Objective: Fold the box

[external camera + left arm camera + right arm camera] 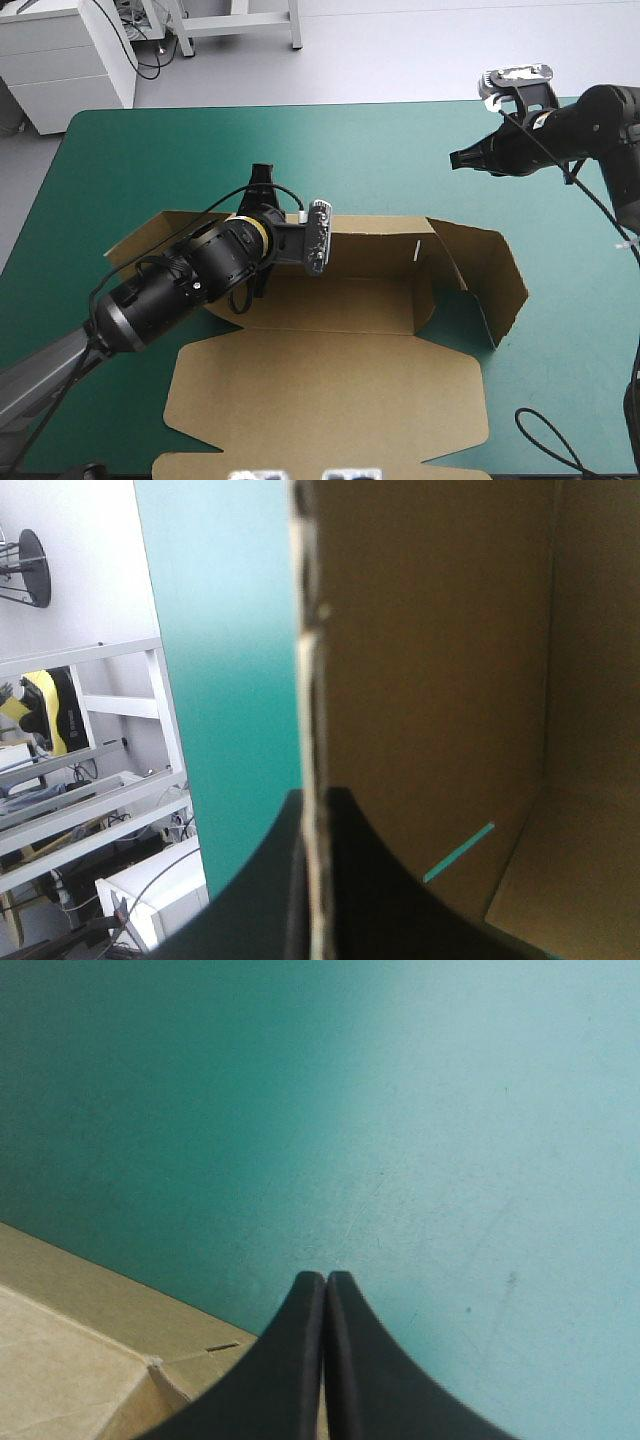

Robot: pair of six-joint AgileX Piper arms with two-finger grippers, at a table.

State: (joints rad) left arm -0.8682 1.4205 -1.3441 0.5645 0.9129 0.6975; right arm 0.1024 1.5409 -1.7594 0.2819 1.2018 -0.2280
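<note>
Jaws of the left gripper (312,798) pinching the back wall of the box (330,400); right gripper (326,1278) pressed together, empty. Risk: wall slipping free or creasing if pulled askew by 1 grip.

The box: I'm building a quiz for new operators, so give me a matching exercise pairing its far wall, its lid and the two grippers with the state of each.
Things:
1. left gripper
2. right gripper
3. far wall
4. lid

States:
A. lies flat on the teal-green cover, toward the table's near edge
B. fingers shut, empty, over bare cover
C. stands upright
D. fingers pinch the upright wall's top edge

Pairs: 1-D, 2-B, 3-C, 4-A.
</note>
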